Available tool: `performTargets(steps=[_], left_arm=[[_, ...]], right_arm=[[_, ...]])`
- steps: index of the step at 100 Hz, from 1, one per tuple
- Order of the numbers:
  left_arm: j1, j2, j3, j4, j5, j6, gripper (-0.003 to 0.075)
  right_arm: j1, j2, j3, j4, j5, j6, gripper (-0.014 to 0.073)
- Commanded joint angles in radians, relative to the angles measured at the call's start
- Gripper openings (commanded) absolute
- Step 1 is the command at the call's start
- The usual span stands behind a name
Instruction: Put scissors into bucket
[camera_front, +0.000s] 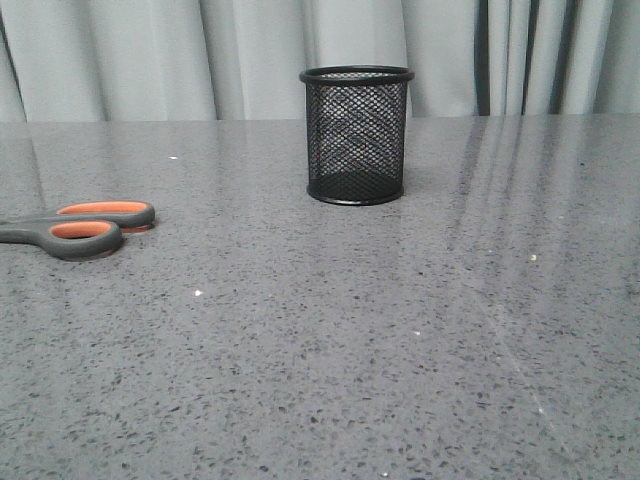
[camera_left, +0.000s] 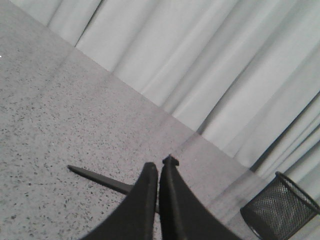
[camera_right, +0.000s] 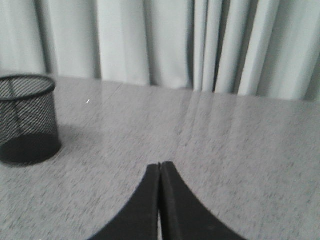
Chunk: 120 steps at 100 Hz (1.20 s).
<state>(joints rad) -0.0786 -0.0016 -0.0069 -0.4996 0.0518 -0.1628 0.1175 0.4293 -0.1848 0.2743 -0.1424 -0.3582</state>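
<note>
The scissors (camera_front: 85, 228) lie flat at the table's left edge in the front view. Their dark grey handles with orange-lined loops point right, and the blades run out of frame. The black wire-mesh bucket (camera_front: 356, 135) stands upright and empty at the middle back. Neither gripper shows in the front view. In the left wrist view my left gripper (camera_left: 160, 166) is shut and empty. A dark scissor blade (camera_left: 97, 178) lies on the table just beyond its fingers, and the bucket (camera_left: 280, 210) is off to one side. My right gripper (camera_right: 160, 165) is shut and empty, with the bucket (camera_right: 25, 120) farther off.
The grey speckled table (camera_front: 350, 330) runs back to a pale grey curtain (camera_front: 150, 50) that hangs along its far edge. Nothing else stands on the table in view.
</note>
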Motion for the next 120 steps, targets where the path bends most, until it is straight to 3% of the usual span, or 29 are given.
performTargets(steps=[1, 10, 29, 34, 41, 49, 54, 65, 72, 82, 92, 107, 120], left_arm=[[-0.007, -0.008, -0.069, 0.076, 0.014, 0.018, -0.0020], [-0.009, 0.052, -0.172, 0.160, 0.136, 0.095, -0.0019], [-0.009, 0.259, -0.377, 0.167, 0.300, 0.374, 0.0013], [-0.009, 0.318, -0.423, 0.167, 0.338, 0.421, 0.0079], [-0.009, 0.398, -0.480, 0.167, 0.379, 0.461, 0.0246], [-0.012, 0.486, -0.533, 0.167, 0.409, 0.510, 0.0466], [-0.028, 0.525, -0.561, 0.175, 0.423, 0.535, 0.0519], [-0.095, 0.612, -0.632, 0.244, 0.494, 0.640, 0.0426], [-0.151, 0.678, -0.687, 0.337, 0.575, 0.665, 0.0351], [-0.213, 0.789, -0.774, 0.458, 0.714, 0.665, 0.0321], [-0.261, 0.904, -0.871, 0.485, 0.848, 0.667, 0.0321], [-0.334, 1.058, -1.013, 0.506, 1.031, 0.840, 0.0321], [-0.364, 1.135, -1.075, 0.576, 1.072, 0.958, 0.0344]], right_arm=[[0.004, 0.057, -0.065, -0.021, -0.150, -0.009, -0.0074], [0.004, 0.093, -0.125, -0.038, -0.083, -0.009, -0.0074], [0.016, 0.127, -0.281, -0.108, 0.055, -0.009, -0.0073], [0.030, 0.127, -0.316, -0.108, 0.111, -0.009, -0.0069], [0.046, 0.127, -0.359, -0.108, 0.180, -0.009, -0.0025], [0.061, 0.127, -0.386, -0.108, 0.220, -0.009, 0.0081], [0.068, 0.127, -0.392, -0.106, 0.227, -0.009, 0.0166], [0.075, 0.123, -0.392, -0.070, 0.243, -0.009, 0.0356], [0.075, 0.123, -0.392, -0.053, 0.279, -0.009, 0.0424], [0.075, 0.123, -0.392, -0.053, 0.320, -0.009, 0.0437], [0.075, 0.123, -0.392, -0.053, 0.326, -0.009, 0.0437], [0.075, 0.123, -0.392, -0.051, 0.326, -0.009, 0.0437], [0.075, 0.123, -0.392, -0.045, 0.326, -0.009, 0.0437]])
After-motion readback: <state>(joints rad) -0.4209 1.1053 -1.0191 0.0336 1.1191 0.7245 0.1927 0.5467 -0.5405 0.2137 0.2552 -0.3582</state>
